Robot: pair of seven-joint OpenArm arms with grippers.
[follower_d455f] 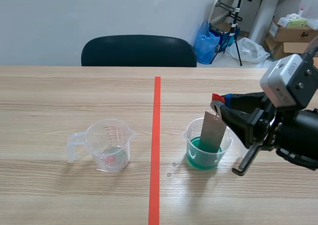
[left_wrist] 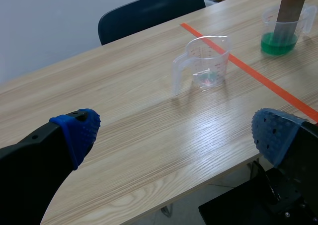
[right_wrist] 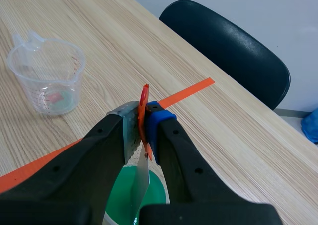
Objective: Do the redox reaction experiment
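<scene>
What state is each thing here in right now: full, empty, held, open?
Left fingers: open, holding nothing.
Right fingers: shut on the metal strip.
Metal strip: held, lower end dipped in the green liquid.
Small cup: upright, partly filled with green liquid.
Measuring cup: upright, nearly empty.

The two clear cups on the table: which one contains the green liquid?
The cup right of the tape line, where the metal strip dips in. The handled cup looks nearly empty.

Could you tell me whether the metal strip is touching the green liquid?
Touching: in the scene view the metal strip dips its lower end into the green liquid.
</scene>
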